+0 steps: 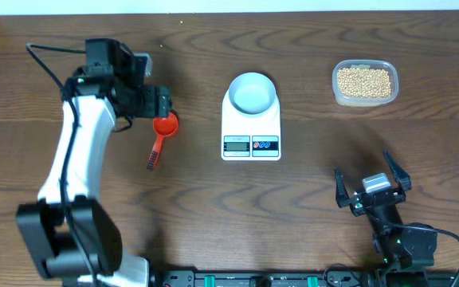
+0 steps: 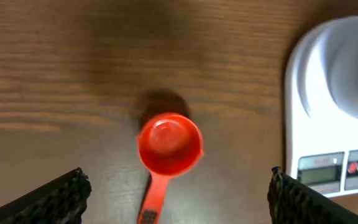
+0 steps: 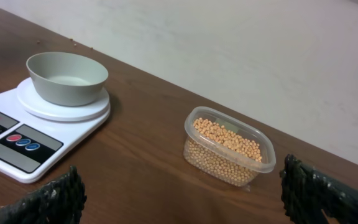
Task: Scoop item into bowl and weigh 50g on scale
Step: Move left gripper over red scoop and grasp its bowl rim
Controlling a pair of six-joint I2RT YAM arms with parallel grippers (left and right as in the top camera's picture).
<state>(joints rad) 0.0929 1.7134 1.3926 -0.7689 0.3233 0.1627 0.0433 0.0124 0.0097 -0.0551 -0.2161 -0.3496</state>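
Observation:
The pale bowl (image 1: pixel 252 92) stands empty on the white scale (image 1: pixel 251 127) at the table's middle; the right wrist view shows the bowl (image 3: pixel 67 76) on the scale (image 3: pixel 39 155) too. The item, tan beans (image 1: pixel 364 80), fills a clear tub (image 1: pixel 390 94) at the back right. A red scoop (image 1: pixel 164 125) lies left of the scale, cup toward the back. My left gripper (image 1: pixel 161 108) hovers open over it; the scoop (image 2: pixel 169 142) lies between the wide-apart fingers (image 2: pixel 61 196). Down at the front right, my right gripper (image 1: pixel 362 167) stands open and holds nothing, with the beans (image 3: pixel 229 140) ahead of it.
The scale (image 2: pixel 300 124) lies close to the right of my left gripper (image 2: pixel 178 177). The tub (image 3: pixel 229 165) stands near the table's back edge, by a pale wall. Bare wood lies between my right gripper (image 3: pixel 180 183) and the tub.

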